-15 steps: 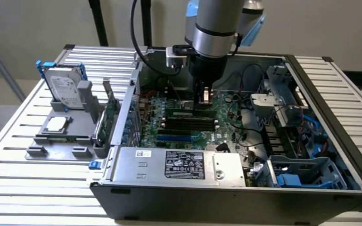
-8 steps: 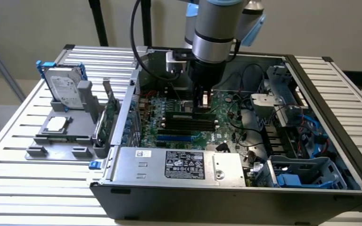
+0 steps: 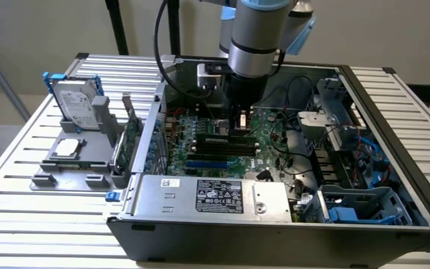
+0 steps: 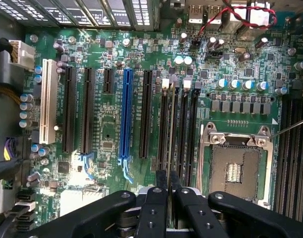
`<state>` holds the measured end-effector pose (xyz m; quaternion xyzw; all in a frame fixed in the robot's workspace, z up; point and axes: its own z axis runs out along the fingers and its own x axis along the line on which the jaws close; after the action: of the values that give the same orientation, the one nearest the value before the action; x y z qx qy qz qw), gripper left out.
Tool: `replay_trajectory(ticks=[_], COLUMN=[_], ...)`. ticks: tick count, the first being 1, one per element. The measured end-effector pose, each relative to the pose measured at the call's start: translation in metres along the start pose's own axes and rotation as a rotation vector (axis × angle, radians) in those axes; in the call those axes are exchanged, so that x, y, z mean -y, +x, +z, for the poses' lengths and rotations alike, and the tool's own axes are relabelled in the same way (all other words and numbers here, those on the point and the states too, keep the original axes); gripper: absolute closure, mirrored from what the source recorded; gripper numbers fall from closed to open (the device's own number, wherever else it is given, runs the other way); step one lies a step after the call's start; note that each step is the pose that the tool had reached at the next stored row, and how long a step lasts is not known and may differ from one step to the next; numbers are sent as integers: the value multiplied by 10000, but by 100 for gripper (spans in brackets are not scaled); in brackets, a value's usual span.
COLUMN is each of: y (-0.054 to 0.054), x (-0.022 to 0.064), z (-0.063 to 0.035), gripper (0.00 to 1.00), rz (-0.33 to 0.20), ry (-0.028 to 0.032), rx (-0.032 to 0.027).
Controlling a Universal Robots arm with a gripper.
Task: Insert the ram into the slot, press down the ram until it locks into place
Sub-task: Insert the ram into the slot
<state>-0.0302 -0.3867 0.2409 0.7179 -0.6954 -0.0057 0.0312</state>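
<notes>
You see the ram [image 4: 170, 130] standing on edge along the slot [image 4: 164, 131], one of the parallel black sockets between the blue socket [image 4: 126, 114] and the processor socket [image 4: 235, 168] on the motherboard [image 4: 107, 134]. The gripper [image 4: 168, 182] sits at its near end, fingers [image 4: 161, 181] nearly together, pinching the ram's top edge. You cannot tell whether the clips have locked.

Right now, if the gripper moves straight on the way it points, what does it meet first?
Most likely the ram, standing on edge in the slot just ahead of the gripper. Depth is unclear, so I cannot tell whether they already touch.
</notes>
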Motion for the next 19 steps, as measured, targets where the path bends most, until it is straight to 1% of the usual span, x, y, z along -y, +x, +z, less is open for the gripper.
replay_trajectory(ticks=[5,8,10,14,15,19], y=[11,22,27,30,29,29], x=[0,0,0,1,2,2], z=[8,13,21,36,40,49], gripper=[87,87,87,87,87,87], rz=[-4,-28,-35,-53,-59,-87], ry=[2,16,38,120,129,132], rx=[8,9,13,28,32,30])
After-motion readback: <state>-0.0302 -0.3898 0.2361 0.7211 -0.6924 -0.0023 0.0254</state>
